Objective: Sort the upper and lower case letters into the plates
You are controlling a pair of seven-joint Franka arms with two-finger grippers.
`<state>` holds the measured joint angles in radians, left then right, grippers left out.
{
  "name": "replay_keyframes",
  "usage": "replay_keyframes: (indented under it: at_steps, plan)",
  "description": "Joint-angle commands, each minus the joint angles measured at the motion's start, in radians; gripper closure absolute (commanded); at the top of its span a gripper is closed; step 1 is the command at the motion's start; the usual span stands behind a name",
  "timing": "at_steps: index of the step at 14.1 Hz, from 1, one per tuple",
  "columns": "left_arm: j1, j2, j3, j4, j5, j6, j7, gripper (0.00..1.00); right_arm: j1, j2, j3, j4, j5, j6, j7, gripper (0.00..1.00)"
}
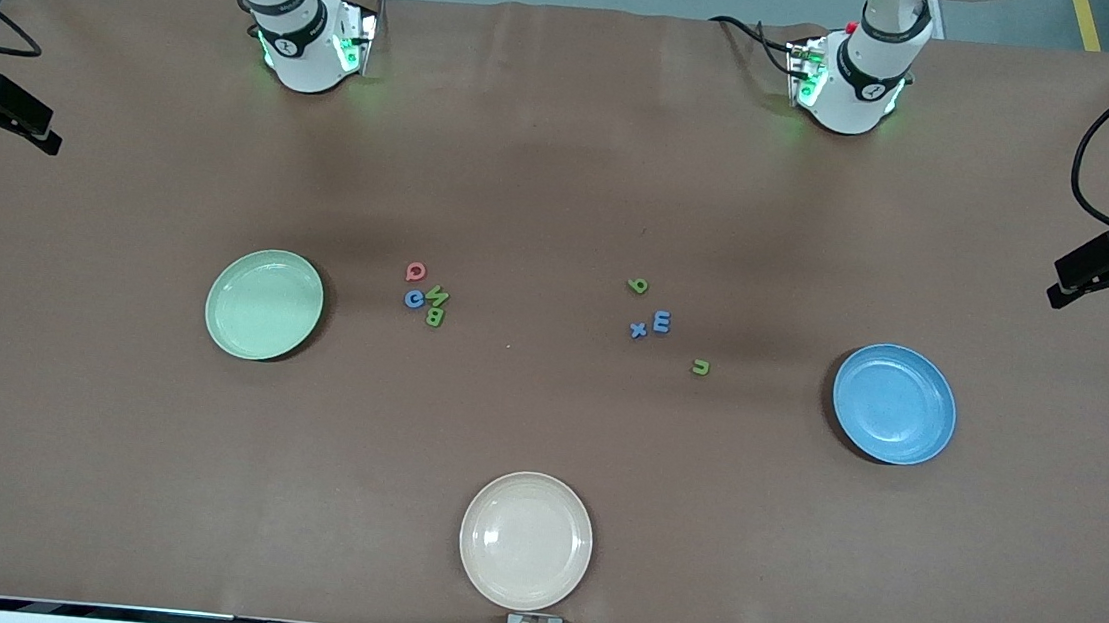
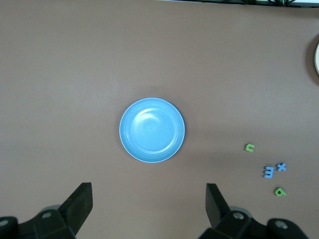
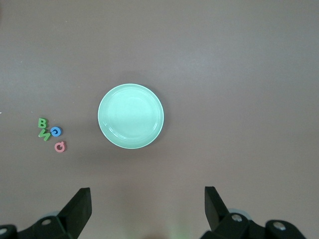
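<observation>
Now both arms wait up high w/ jaws wide apart, holding nothing: left gripper (image 2: 148,204) over blue plate (image 1: 894,403), right gripper (image 3: 147,204) over green plate (image 1: 264,304). Letters (image 1: 425,296) lie on table (image 1: 567,172) btwn plates.

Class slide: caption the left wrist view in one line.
Open left claw over blue plate; four small letters lie beside it.
</observation>
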<state>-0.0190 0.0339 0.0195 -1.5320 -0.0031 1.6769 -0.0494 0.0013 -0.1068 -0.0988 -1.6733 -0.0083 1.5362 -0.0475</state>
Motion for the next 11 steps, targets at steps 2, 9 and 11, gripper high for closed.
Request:
replay_keyframes:
  at_steps: [2,9,11]
  plan:
    - [-0.002,-0.005,0.002,0.013,-0.012,-0.023,0.010,0.00,-0.015,-0.030,0.008,-0.036,0.019,0.005,-0.003,0.00]
    - [-0.010,0.027,-0.015,0.003,-0.017,-0.083,-0.009,0.00,-0.009,-0.030,0.011,-0.046,0.024,0.008,-0.020,0.00]
    - [-0.010,0.063,-0.055,-0.011,-0.018,-0.101,-0.020,0.00,-0.015,-0.028,0.008,-0.046,0.034,0.013,-0.073,0.00]
